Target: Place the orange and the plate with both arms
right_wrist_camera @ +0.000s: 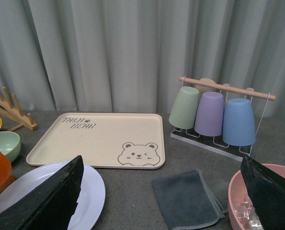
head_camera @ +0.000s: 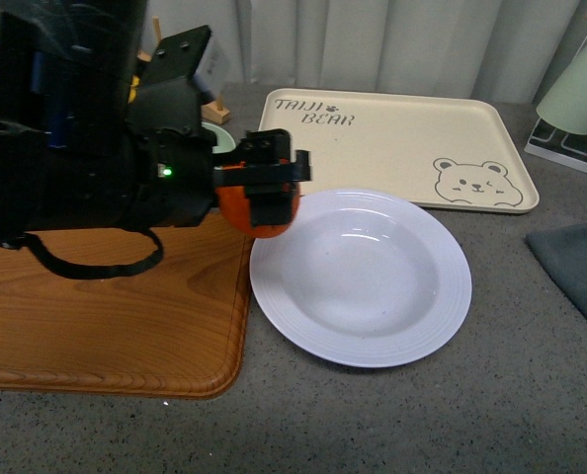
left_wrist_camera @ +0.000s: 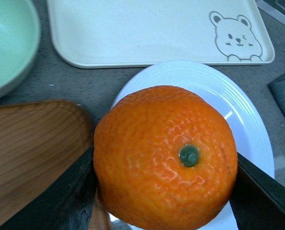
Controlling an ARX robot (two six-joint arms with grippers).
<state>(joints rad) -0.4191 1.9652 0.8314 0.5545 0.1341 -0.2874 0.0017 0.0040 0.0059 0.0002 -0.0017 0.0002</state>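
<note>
The left tool (head_camera: 264,193) is gripping the orange (head_camera: 266,223) at centre-left of the front view, over the left rim of the plate (head_camera: 412,334) lying mid-frame on the surface (head_camera: 531,405). The right tool (right_wrist_camera: 161,165) is gaping wide, holding nothing.

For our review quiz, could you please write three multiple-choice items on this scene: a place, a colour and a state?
1. Where is the plate? A. on the table, before the tray B. on the tray C. held aloft
2. What colour is the bowl? A. red B. pale green C. black
3. What is the left gripper doing? A. hanging open B. gripping the plate C. gripping the orange
Answers: 1 A, it lies on the table by the tray's near edge; 2 B, green in the left wrist view; 3 C, its fingers clamp the orange.
</note>
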